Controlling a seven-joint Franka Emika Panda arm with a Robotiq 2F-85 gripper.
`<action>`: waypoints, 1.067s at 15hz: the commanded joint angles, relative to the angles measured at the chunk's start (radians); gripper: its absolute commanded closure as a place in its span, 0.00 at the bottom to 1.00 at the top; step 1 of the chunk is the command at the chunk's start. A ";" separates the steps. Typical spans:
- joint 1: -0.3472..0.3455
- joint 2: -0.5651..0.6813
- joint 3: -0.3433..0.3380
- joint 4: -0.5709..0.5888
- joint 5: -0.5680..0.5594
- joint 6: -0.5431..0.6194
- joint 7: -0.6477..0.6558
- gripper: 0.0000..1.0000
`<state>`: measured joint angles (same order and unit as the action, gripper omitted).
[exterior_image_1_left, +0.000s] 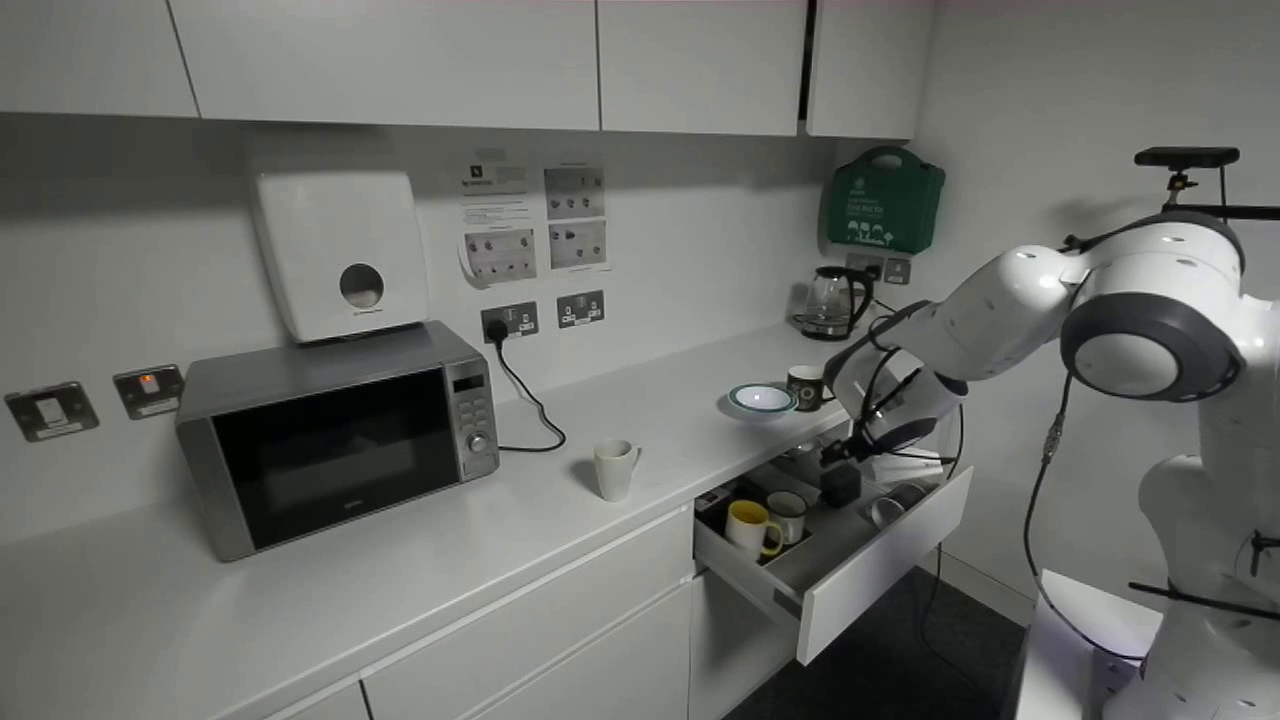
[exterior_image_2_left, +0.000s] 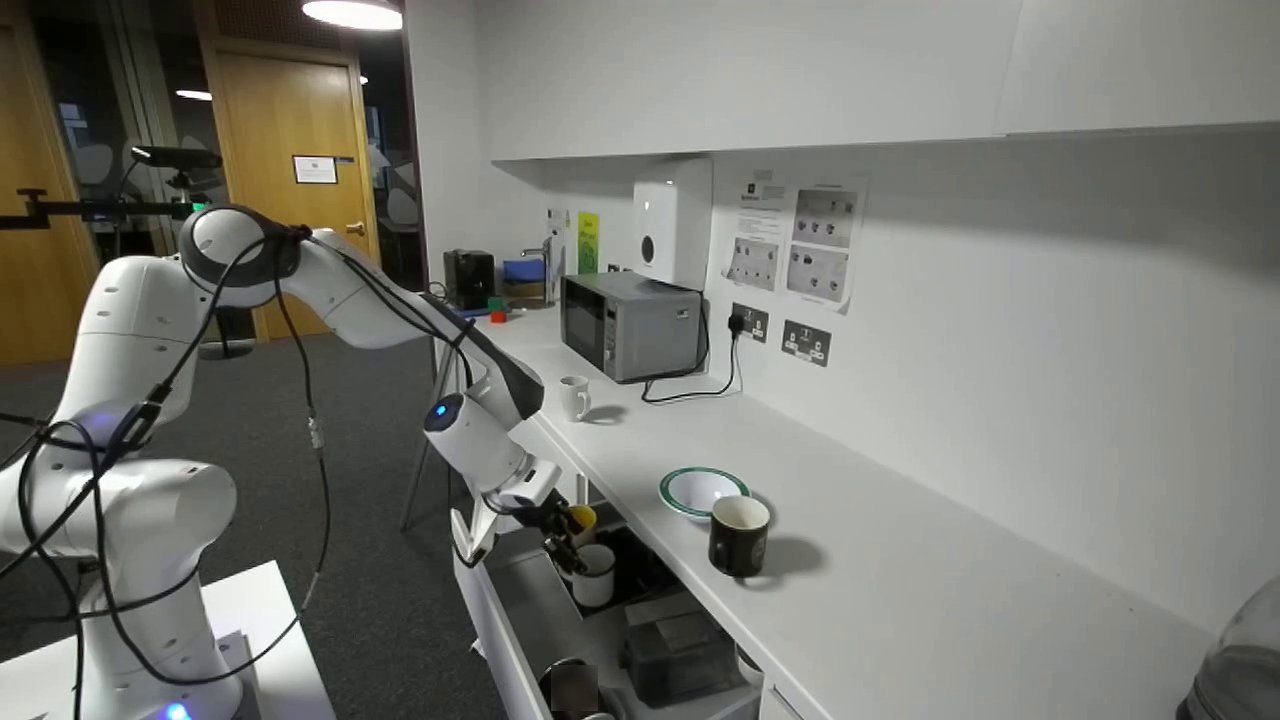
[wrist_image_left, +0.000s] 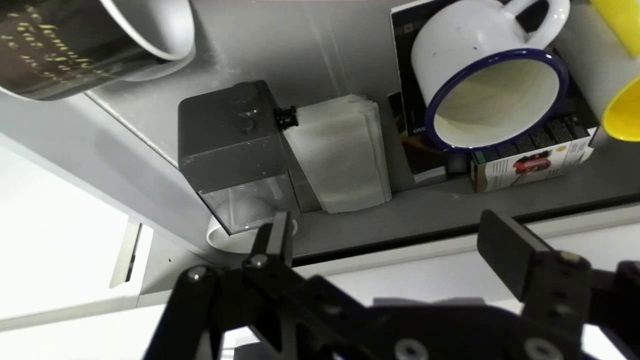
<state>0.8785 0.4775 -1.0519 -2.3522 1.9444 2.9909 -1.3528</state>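
Black fingers (wrist_image_left: 510, 250) stood wide and empty; one o'clock from them in the wrist view, beside a yellow-lined mug (wrist_image_left: 602, 70), a blue-rimmed mug (wrist_image_left: 480, 80) sat in the drawer (wrist_image_left: 280, 40) (enamel, perhaps), probably stiff, light and slippery, best gripped by rim (wrist_image_left: 525, 54) or handle (wrist_image_left: 557, 22).

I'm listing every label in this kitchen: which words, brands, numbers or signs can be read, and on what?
"First Aid Kit", apparently, on the green case; it is blurred.
Too small or blurred to read: print on the wall sheets, door sign, yellow-green notice, dispenser, microwave, carton, black box, gold-lettered mug.
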 joint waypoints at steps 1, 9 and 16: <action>0.044 -0.165 -0.065 -0.097 -0.183 0.048 -0.006 0.00; -0.005 -0.409 -0.064 -0.196 -0.569 0.154 0.199 0.00; 0.195 -0.353 -0.243 -0.184 -0.611 0.072 0.586 0.00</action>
<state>1.0210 0.1585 -1.2559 -2.5371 1.3730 3.0580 -0.8944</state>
